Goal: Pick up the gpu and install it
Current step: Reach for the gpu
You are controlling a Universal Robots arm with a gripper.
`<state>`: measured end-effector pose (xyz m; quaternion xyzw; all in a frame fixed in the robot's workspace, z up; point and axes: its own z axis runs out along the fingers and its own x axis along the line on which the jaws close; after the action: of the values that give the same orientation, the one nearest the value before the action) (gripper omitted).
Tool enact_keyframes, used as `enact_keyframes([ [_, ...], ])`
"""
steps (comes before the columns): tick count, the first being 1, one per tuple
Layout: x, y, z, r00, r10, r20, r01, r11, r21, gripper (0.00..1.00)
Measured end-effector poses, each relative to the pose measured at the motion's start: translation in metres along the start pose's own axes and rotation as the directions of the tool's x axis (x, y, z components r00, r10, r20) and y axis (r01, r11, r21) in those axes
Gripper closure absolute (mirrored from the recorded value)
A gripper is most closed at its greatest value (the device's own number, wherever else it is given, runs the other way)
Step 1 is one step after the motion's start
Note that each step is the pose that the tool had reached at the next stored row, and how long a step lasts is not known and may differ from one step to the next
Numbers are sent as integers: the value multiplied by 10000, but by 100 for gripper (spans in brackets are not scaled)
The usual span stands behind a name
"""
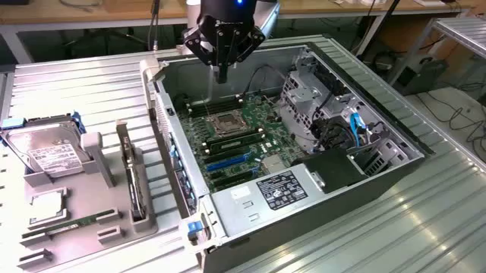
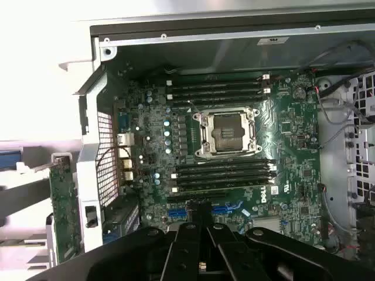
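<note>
While my gripper hangs shut and empty over the open computer case, the gpu stands on edge in the tray just beside the case, untouched. I judge the pickup not begun; grasping calls for opened jaws over the card's top edge.

arm: top cut off by the picture's edge ; gpu: stands on its edge, fan side hidden ; hard drive on the exterior view's left: label words too small to read ; computer case: near corner cut off by the picture's edge ; motherboard: blue slots partly hidden behind the gripper
</note>
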<state>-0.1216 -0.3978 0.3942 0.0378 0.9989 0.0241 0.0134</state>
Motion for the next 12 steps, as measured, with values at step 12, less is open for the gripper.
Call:
enact_keyframes([
  [12, 199, -15, -6, 10000, 0, 11, 0, 10000, -1, 89],
])
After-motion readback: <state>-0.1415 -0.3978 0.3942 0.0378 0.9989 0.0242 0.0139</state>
